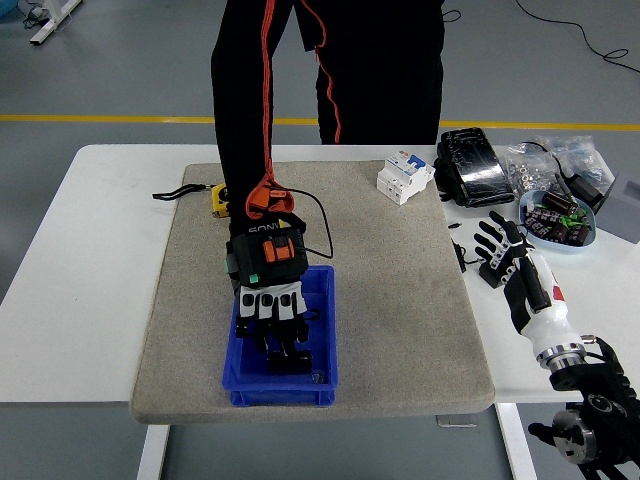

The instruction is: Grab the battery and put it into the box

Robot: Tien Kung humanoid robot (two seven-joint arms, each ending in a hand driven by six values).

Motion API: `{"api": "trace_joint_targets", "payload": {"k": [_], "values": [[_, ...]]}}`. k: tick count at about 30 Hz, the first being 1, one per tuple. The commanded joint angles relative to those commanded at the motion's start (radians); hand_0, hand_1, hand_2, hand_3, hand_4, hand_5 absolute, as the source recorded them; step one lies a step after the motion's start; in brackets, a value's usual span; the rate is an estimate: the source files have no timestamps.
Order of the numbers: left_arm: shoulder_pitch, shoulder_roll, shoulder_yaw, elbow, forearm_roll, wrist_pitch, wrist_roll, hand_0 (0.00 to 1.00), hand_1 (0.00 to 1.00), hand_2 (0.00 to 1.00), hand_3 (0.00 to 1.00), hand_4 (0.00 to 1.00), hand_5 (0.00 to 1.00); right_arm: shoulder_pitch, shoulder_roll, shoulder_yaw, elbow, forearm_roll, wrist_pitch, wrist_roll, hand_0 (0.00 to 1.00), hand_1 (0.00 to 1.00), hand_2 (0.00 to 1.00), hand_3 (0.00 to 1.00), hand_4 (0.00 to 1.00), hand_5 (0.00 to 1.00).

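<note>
A blue box (326, 330) sits on the grey mat near the front edge. A person's gloved hand (268, 305) reaches down into it from the far side, fingers over the dark objects inside; one black block (292, 360) shows below the fingertips. The other dark cylinder is hidden by the glove. My right hand (500, 250) hovers over the white table right of the mat, fingers spread, holding nothing. My left hand is out of view.
A yellow tape measure (217, 198) peeks out behind the person's arm. A white circuit breaker (404, 176), a black pouch (470, 166), bags of parts (545, 162) and a blue bowl of batteries (558, 222) stand at the back right.
</note>
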Motion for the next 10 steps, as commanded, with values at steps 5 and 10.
{"api": "trace_joint_targets", "payload": {"k": [5, 10], "values": [[-0.003, -0.001, 0.004, 0.000, -0.007, 0.001, -0.001, 0.565, 0.582, 0.625, 0.584, 0.635, 0.602, 0.001, 0.000, 0.001, -0.002, 0.001, -0.002, -0.001, 0.903, 0.856, 0.886, 0.911, 0.998, 0.926], [-0.003, -0.001, 0.006, 0.000, -0.009, 0.000, -0.001, 0.565, 0.582, 0.625, 0.584, 0.635, 0.602, 0.001, 0.000, 0.000, -0.002, 0.003, -0.004, -0.001, 0.903, 0.856, 0.886, 0.911, 0.998, 0.926]]}}
